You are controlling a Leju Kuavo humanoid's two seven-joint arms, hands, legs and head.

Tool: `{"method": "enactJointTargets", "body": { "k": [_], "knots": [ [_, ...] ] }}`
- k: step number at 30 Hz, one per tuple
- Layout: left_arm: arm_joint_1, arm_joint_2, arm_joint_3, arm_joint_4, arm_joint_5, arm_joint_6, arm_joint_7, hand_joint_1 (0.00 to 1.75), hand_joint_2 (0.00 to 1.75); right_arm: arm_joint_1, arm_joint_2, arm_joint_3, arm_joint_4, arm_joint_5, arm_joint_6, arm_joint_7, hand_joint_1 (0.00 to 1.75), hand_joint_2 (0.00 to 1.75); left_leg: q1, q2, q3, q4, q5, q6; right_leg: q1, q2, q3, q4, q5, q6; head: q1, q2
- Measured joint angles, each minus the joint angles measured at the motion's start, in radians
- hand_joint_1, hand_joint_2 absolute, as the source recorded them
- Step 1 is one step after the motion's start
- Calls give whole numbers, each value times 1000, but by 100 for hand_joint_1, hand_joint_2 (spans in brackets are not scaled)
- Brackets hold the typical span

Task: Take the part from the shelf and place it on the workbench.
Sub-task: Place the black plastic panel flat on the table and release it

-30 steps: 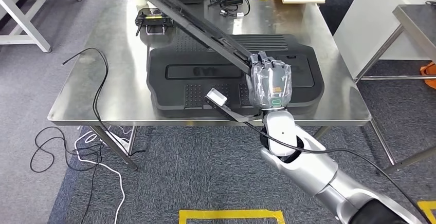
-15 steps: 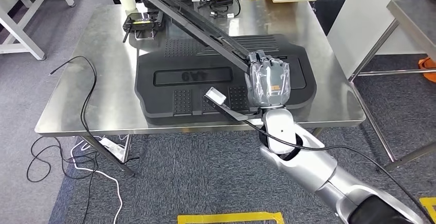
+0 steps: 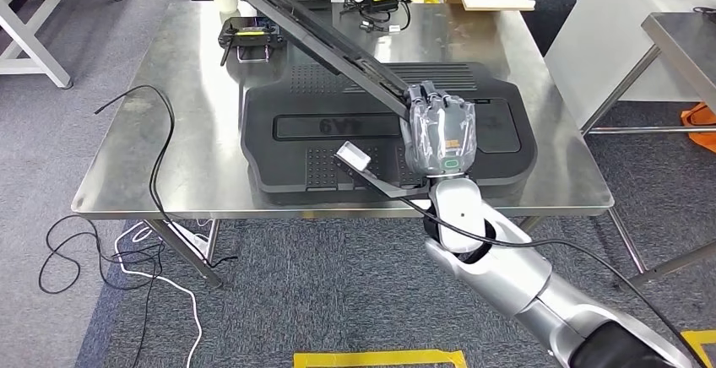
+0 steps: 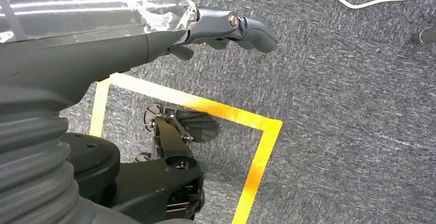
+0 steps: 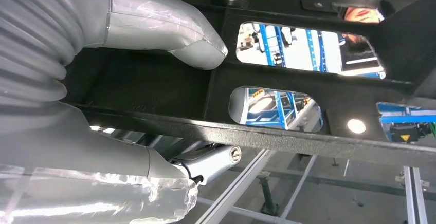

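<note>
With our right hand (image 3: pixel 441 136) gripping the long black perforated plastic part (image 3: pixel 312 35) mid-frame over the steel workbench (image 3: pixel 169 144), we should lower it level, left hand (image 4: pixel 226 26) idle, fingers loosely extended.

Brushed steel workbench (image 3: pixel 169 132), matt black plastic part (image 3: pixel 312 35), textured grey carpet (image 3: pixel 321 300).

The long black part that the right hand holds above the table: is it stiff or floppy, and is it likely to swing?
The long black part looks stiff: it runs straight from the right hand toward the table's far side without sagging. It is probably light for its length, since the right wrist view shows a frame with cut-out openings. Held near one end, it may swing or twist.
</note>
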Motion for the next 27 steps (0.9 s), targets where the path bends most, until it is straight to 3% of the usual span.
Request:
{"method": "enactJointTargets", "body": {
  "k": [6, 14, 18, 27],
  "knots": [
    [0, 0, 0, 0, 0, -6, -2, 0, 175, 0, 0, 0, 0, 0, -1, 0, 175, 175, 0, 0, 1, 0, 0, 0, 1, 0, 0, -1, 0, 8, 0, 0],
    [0, 0, 0, 0, 0, -13, -7, 0, 175, -5, 0, 0, 5, -1, -2, -1, 175, 175, 3, 0, 3, -2, 0, 0, 4, 0, 0, 0, 0, 8, 0, 0],
    [0, 0, 0, 0, 0, -9, -7, 0, 0, -16, 0, 1, 8, 2, -1, -3, 175, 175, 3, 0, 4, -4, 0, -1, 4, 0, 0, 1, 0, 7, 0, 0],
    [-5, 0, -1, 2, 0, -2, -2, 0, 0, -136, 19, 33, 81, 67, 32, -15, 175, 175, 3, 1, 5, -5, 1, -1, 4, 0, 0, 1, 0, 7, 0, 0]
  ]
}}
